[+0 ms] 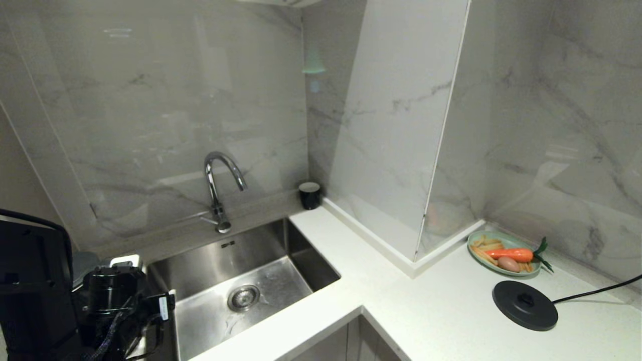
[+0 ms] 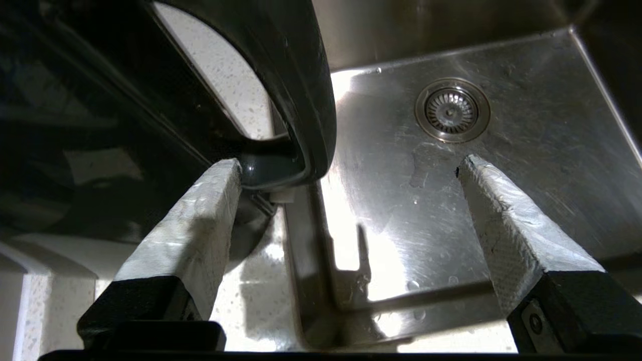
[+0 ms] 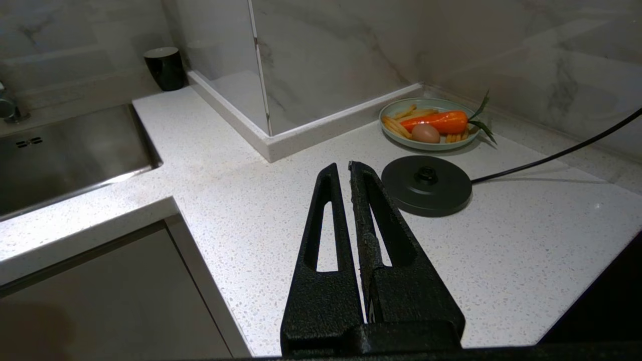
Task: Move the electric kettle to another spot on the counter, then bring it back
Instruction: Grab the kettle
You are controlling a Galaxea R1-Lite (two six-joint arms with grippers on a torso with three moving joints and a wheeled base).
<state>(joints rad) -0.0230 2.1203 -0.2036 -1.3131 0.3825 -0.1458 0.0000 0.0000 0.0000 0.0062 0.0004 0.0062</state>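
Observation:
The electric kettle (image 1: 30, 281), glossy black with a big loop handle (image 2: 301, 75), stands on the counter (image 2: 251, 301) at the left of the sink, at the head view's far left edge. My left gripper (image 2: 348, 165) is open beside it, half over the sink. One of its taped fingers (image 2: 200, 220) is at the handle's lower end; the other hangs over the basin. Nothing is gripped. My right gripper (image 3: 346, 168) is shut and empty above the counter (image 3: 225, 200), near the black base disc (image 3: 426, 185).
The steel sink (image 1: 301, 250) with drain (image 1: 244, 298) and tap (image 1: 220, 185) lies right of the kettle. A small black cup (image 1: 309, 194) stands at the corner. The corded base disc (image 1: 524, 305) and a green plate (image 1: 476, 240) of food sit at the right.

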